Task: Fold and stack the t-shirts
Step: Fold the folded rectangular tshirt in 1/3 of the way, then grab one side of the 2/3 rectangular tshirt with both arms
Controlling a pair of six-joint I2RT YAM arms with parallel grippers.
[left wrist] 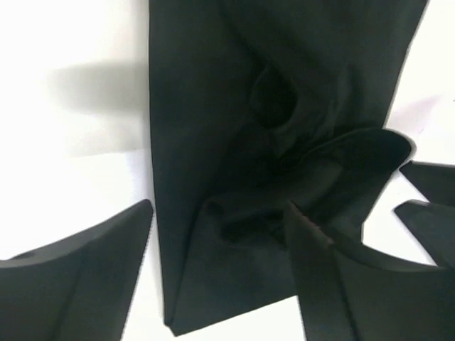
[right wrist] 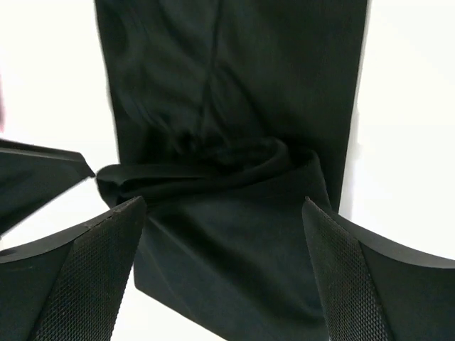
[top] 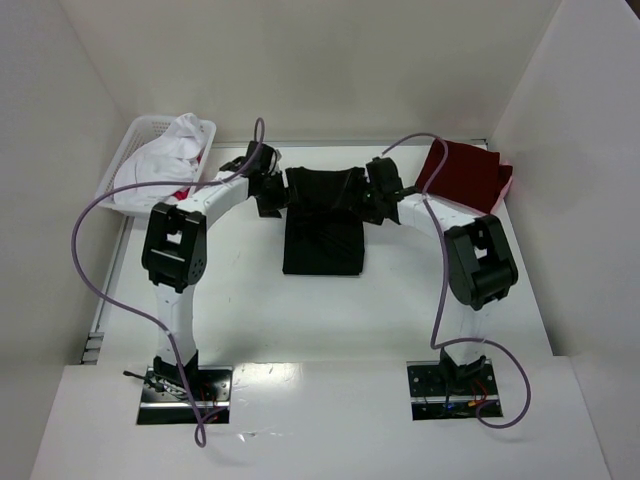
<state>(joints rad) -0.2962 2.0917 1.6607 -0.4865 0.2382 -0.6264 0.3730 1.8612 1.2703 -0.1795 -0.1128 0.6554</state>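
A black t-shirt (top: 322,228) lies folded into a narrow strip on the white table, with a rumpled fold across its middle. My left gripper (top: 274,192) is at the shirt's left side and my right gripper (top: 376,196) at its right side. In the left wrist view the left gripper (left wrist: 220,213) is open, its fingers wide apart over the black t-shirt (left wrist: 213,128). The right gripper (right wrist: 224,206) is open too, straddling a rumpled fold of the black t-shirt (right wrist: 234,234). A dark red t-shirt (top: 465,175) lies folded at the back right.
A white lattice basket (top: 128,150) stands at the back left, holding a heap of white cloth (top: 170,155) with a bit of red cloth (top: 181,193) showing. White walls enclose the table on three sides.
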